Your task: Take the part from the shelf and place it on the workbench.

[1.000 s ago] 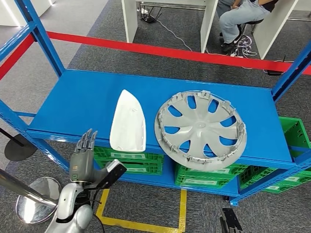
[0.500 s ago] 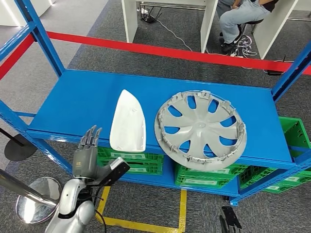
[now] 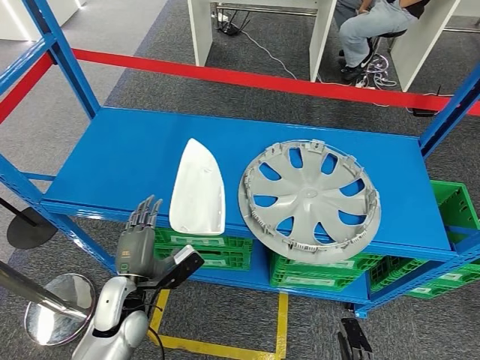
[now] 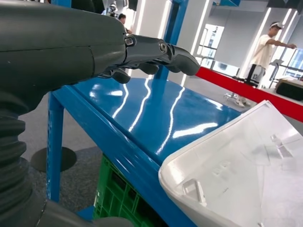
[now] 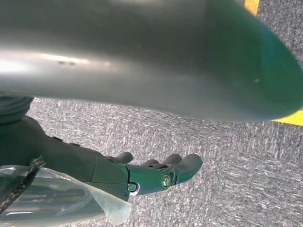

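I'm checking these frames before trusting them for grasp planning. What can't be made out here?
- Head view: the right hand is cut off by the bottom edge.
- Left wrist view: the white part runs off the edge, so its far end is unseen; the left hand hides the shelf behind it.
- Head view: the green crates are mostly hidden under the shelf.
- Right wrist view: a blurred silver surface hides the scene beyond.

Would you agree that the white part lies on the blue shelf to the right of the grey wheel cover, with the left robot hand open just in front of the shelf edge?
Not quite: the white part lies to the left of the grey wheel cover, not its right, as the head view shows. The rest holds: both rest on the blue shelf, and the left robot hand is open in front of the shelf edge, holding nothing.
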Controlling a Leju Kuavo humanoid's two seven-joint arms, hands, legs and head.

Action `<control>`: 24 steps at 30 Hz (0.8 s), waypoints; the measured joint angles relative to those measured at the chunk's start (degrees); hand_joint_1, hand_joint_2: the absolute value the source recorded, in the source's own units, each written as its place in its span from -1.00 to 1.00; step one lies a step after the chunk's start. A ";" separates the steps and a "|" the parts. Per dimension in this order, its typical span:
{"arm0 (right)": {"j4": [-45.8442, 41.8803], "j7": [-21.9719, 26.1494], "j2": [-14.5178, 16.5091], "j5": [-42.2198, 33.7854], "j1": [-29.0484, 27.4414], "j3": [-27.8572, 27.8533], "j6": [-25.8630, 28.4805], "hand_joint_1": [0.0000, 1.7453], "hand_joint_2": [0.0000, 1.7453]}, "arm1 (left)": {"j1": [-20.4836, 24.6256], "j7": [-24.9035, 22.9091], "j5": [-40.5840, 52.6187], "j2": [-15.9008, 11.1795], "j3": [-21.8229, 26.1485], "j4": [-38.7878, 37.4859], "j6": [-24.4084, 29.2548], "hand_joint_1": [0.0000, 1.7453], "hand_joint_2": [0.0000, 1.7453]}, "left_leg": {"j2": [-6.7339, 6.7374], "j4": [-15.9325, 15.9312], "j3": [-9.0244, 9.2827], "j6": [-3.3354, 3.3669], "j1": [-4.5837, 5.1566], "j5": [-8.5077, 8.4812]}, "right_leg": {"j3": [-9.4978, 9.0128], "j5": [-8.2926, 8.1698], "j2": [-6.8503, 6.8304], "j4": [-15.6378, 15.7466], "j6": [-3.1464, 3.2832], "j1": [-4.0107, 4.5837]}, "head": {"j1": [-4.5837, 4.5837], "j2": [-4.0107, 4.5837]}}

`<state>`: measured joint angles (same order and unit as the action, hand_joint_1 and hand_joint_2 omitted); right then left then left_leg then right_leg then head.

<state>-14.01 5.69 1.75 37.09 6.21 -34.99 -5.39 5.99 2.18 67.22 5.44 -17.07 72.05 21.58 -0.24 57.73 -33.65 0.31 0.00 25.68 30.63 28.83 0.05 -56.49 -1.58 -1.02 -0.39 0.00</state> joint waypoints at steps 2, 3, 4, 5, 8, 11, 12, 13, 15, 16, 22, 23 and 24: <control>0.00 -0.03 0.00 0.02 0.00 0.02 0.03 -1.00 -1.00 | 0.01 0.06 -0.01 0.00 -0.05 -0.07 0.02 -1.00 1.00 | 0.00 0.00 0.00 0.00 0.00 0.00 | 0.00 0.00 0.00 0.00 0.00 0.00 | 0.00 0.00; 0.00 -0.03 0.00 0.03 0.01 0.02 0.03 -1.00 -1.00 | 0.01 0.08 -0.01 0.00 -0.08 -0.09 0.03 -1.00 1.00 | 0.00 0.00 0.00 0.00 0.00 0.00 | 0.00 0.00 0.00 0.00 0.00 0.00 | 0.00 0.00; 0.00 -0.03 0.00 0.03 0.00 0.02 0.03 -1.00 -1.00 | 0.02 0.09 -0.01 0.00 -0.10 -0.12 0.03 -1.00 1.00 | 0.00 0.00 0.00 0.00 0.00 0.00 | 0.00 0.00 0.00 0.00 0.00 0.00 | 0.00 0.00; 0.00 -0.03 0.00 0.03 0.01 0.02 0.03 -1.00 -1.00 | 0.02 0.09 -0.02 0.00 -0.12 -0.15 0.03 -1.00 1.00 | 0.00 0.00 0.00 0.00 0.00 0.00 | 0.00 0.00 0.00 0.00 0.00 0.00 | 0.00 0.00; 0.00 -0.03 0.00 0.03 0.01 0.02 0.03 -1.00 -1.00 | 0.04 0.09 -0.03 0.00 -0.19 -0.24 0.03 -1.00 1.00 | 0.00 0.00 0.00 0.00 0.00 0.00 | 0.00 0.00 0.00 0.00 0.00 0.00 | 0.00 0.00; 0.00 -0.03 0.00 0.03 0.02 0.02 0.03 -1.00 -1.00 | 0.06 0.10 -0.05 0.00 -0.25 -0.30 0.03 -1.00 1.00 | 0.00 0.00 0.00 0.00 0.00 0.00 | 0.00 0.00 0.00 0.00 0.00 0.00 | 0.00 0.00; 0.00 -0.03 0.00 0.03 0.02 0.02 0.04 -1.00 -1.00 | 0.07 0.12 -0.10 0.00 -0.27 -0.31 0.04 -1.00 1.00 | 0.00 0.00 0.00 0.00 0.00 0.00 | 0.00 0.00 0.00 0.00 0.00 0.00 | 0.00 0.00; 0.00 -0.03 0.00 0.05 0.02 0.03 0.05 -1.00 -1.00 | 0.09 0.17 -0.22 0.00 -0.30 -0.33 0.06 -1.00 1.00 | 0.00 0.00 0.00 0.00 0.00 0.00 | 0.00 0.00 0.00 0.00 0.00 0.00 | 0.00 0.00; 0.00 -0.04 0.00 0.13 0.03 0.04 0.09 -1.00 -1.00 | 0.14 0.32 -0.54 0.00 -0.34 -0.42 0.13 -1.00 1.00 | 0.00 0.00 0.00 0.00 0.00 0.00 | 0.00 0.00 0.00 0.00 0.00 0.00 | 0.00 0.00; 0.00 -0.04 0.00 0.19 0.04 0.04 0.10 -1.00 -1.00 | 0.18 0.41 -0.74 0.01 -0.38 -0.49 0.19 -1.00 1.00 | 0.00 0.00 0.00 0.00 0.00 0.00 | 0.00 0.00 0.00 0.00 0.00 0.00 | 0.00 0.00; 0.00 -0.12 0.00 0.52 0.22 0.04 0.10 -1.00 -1.00 | 0.60 0.84 -1.55 0.24 -0.99 -1.33 0.82 -1.00 1.00 | 0.00 0.00 0.00 0.00 0.00 0.00 | 0.00 0.00 0.00 0.00 0.00 0.00 | 0.00 0.00; 0.00 -0.17 0.00 0.62 0.27 0.05 0.10 -1.00 -1.00 | 0.75 0.89 -1.63 0.32 -1.13 -1.56 0.96 -1.00 1.00 | 0.00 0.00 0.00 0.00 0.00 0.00 | 0.00 0.00 0.00 0.00 0.00 0.00 | 0.00 0.00; 0.00 -0.24 0.00 0.77 0.34 0.08 0.08 -1.00 -1.00 | 0.95 0.99 -1.63 0.40 -1.26 -1.82 1.04 -1.00 1.00 | 0.00 0.00 0.00 0.00 0.00 0.00 | 0.00 0.00 0.00 0.00 0.00 0.00 | 0.00 0.00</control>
<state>-14.01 5.45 1.75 37.85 6.55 -34.91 -5.31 6.93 3.17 65.59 5.85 -18.33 70.22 22.62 -0.24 57.74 -33.65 0.31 0.00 25.68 30.63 28.83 0.05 -56.49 -1.58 -1.02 -0.39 0.00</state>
